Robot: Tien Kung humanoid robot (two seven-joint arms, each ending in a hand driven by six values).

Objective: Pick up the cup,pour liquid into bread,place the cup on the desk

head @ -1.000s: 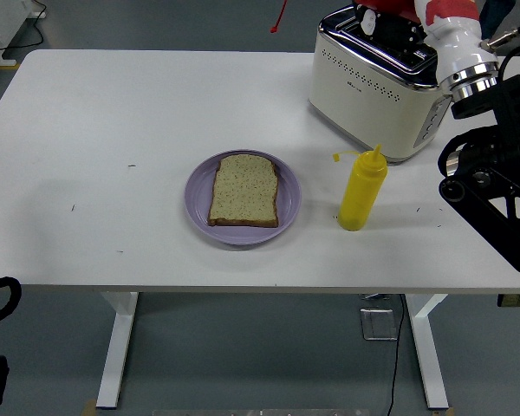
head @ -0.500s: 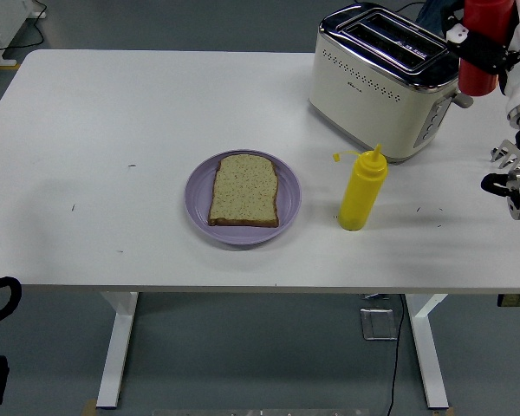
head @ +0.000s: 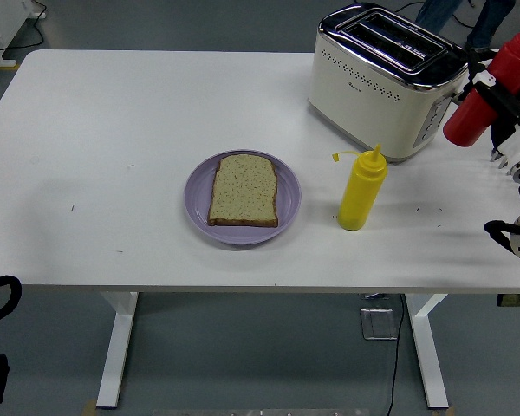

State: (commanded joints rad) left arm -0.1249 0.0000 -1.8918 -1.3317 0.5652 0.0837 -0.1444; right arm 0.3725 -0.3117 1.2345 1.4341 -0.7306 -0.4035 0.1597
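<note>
Right hand (head: 510, 87) gripping red bottle (head: 487, 97) right of toaster (head: 383, 80); lower upright and set down on desk.

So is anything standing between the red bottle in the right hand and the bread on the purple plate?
Yes. The yellow squeeze bottle stands upright between the tilted red bottle at the right hand and the bread slice on the purple plate. The cream toaster sits beside that path.
</note>
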